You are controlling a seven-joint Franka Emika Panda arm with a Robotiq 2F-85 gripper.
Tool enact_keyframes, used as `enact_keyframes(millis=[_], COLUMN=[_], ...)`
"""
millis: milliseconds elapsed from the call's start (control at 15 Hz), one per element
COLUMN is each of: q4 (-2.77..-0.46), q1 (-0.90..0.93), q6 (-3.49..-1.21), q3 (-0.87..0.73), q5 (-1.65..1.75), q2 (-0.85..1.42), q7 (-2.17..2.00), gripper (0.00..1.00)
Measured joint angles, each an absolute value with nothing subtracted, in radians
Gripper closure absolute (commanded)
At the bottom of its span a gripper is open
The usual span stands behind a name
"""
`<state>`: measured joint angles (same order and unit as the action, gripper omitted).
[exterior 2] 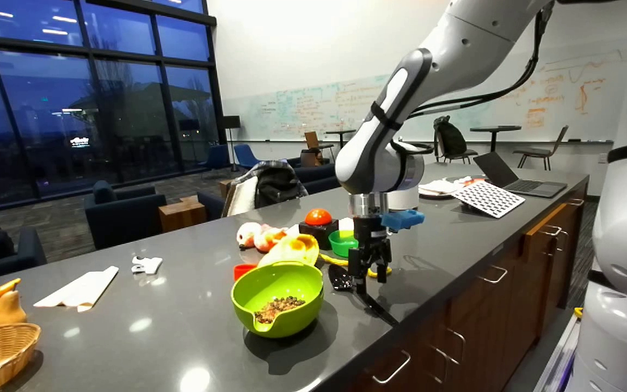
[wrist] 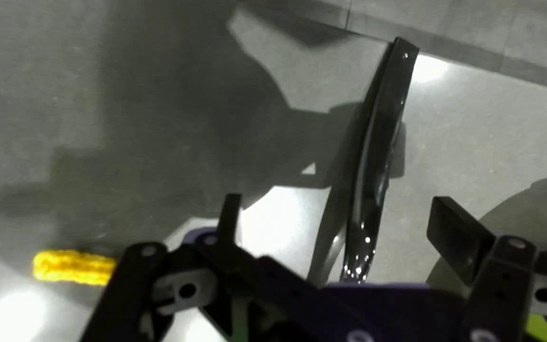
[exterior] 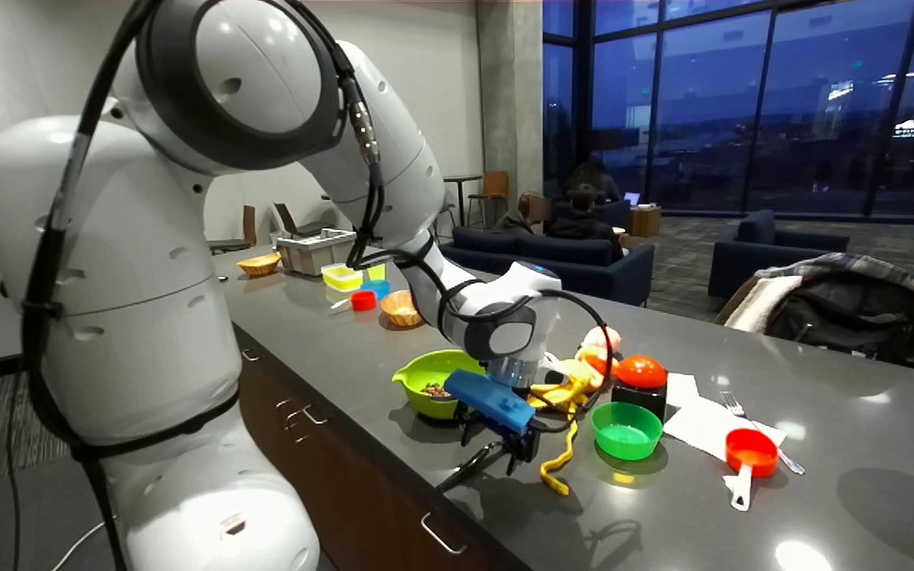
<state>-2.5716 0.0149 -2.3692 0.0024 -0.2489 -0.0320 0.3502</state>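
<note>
One black spoon [wrist: 377,161] lies on the counter [exterior 2: 172,348] beneath the claw [wrist: 339,204], whose two fingers stand wide apart; the spoon's handle crosses the gap below them, clear of both pads, and runs to the counter edge nearest the robot [exterior: 163,317]. Just beside the claw sits one lime-green spouted bowl [exterior 2: 300,321] with many small brown bits [exterior 2: 279,309] in it, too many to count. Near the claw on the opposite side are one yellow rope [wrist: 75,267] and, a little past it, one small green cup [exterior: 626,450]. Farther from the claw that way lie one red cup [exterior: 750,454] with a white handle, one fork [exterior: 789,457] and white paper [exterior: 707,428]; well off past the bowl stand another red cup [exterior: 363,300] and two baskets [exterior: 403,317].

Under the claw the counter is smooth, dark grey and glossy, with brown cabinets [exterior: 370,484] below. Beyond the claw the room holds tall windows [exterior: 703,127], dark blue outside, navy sofas [exterior: 568,252] and a written-on whiteboard [exterior 2: 558,98].

Across the claw from the robot, a black box [exterior 2: 319,233] topped by an orange-red dome [exterior 2: 318,217] stands next to a yellow-and-pink heap [exterior 2: 292,251], perhaps one plush toy; the bowl cuts off part of it in an exterior view. Behind them, past the counter, hangs a black jacket [exterior 2: 278,185].
</note>
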Motion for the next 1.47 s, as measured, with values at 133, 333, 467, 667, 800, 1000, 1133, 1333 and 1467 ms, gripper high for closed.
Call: enact_keyframes(millis=[133,333,467,667,800,1000,1133,1333,1467], q4=[-2.591,-2.602,-2.601,-2.595,-2.584,-2.559,-2.538,-2.499,-2.462], q1=[0.029,0.036,0.037,0.039,0.045,0.052,0.055,0.057,0.058], q6=[-2.429,-2.461,-2.459,-2.433,-2.386,-2.284,-2.214,-2.14,-2.101], q3=[0.017,0.036,0.048,0.063,0.069,0.078,0.084,0.099,0.114], q5=[-0.14,0.049,0.142,0.173,0.121,0.027,-0.018,-0.047,-0.047], q2=[-0.051,-0.082,-0.105,-0.144,-0.168,-0.204,-0.227,-0.258,-0.271], q7=[0.22,0.021,-0.077,-0.14,-0.149,-0.178,-0.213,-0.266,-0.297], gripper=[0.0,0.0,0.0,0.0,0.0,0.0,0.0,0.0,0.0])
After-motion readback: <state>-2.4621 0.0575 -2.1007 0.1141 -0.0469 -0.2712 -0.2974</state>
